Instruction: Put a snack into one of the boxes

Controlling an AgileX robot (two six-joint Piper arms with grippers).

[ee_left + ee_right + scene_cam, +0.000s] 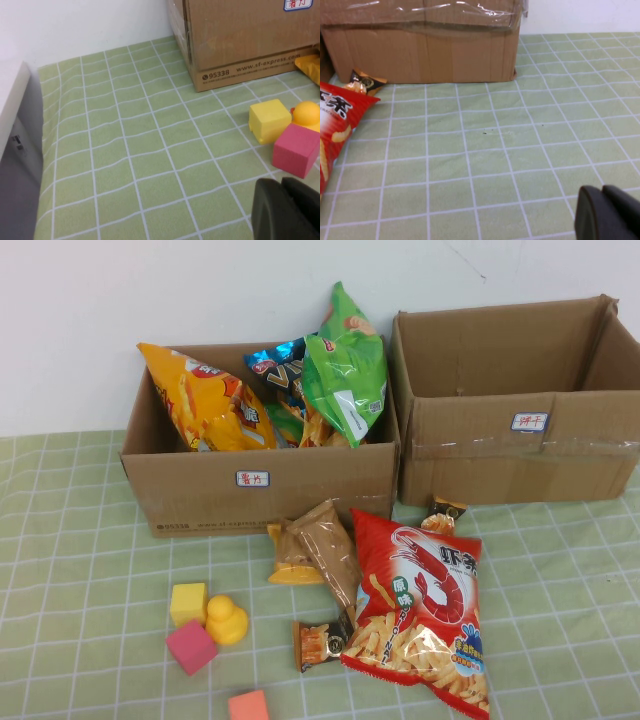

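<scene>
Two cardboard boxes stand at the back. The left box holds a yellow bag, a blue bag and a green bag. The right box looks empty. On the cloth lie a big red shrimp-chip bag, a brown pouch, an orange packet, a small brown packet and a small dark packet. Neither arm shows in the high view. My left gripper is shut and empty above the cloth near the pink block. My right gripper is shut and empty over bare cloth.
A yellow block, a yellow duck, a pink block and a salmon block lie front left. A grey-white object stands beside the left gripper. The green checked cloth covers the table.
</scene>
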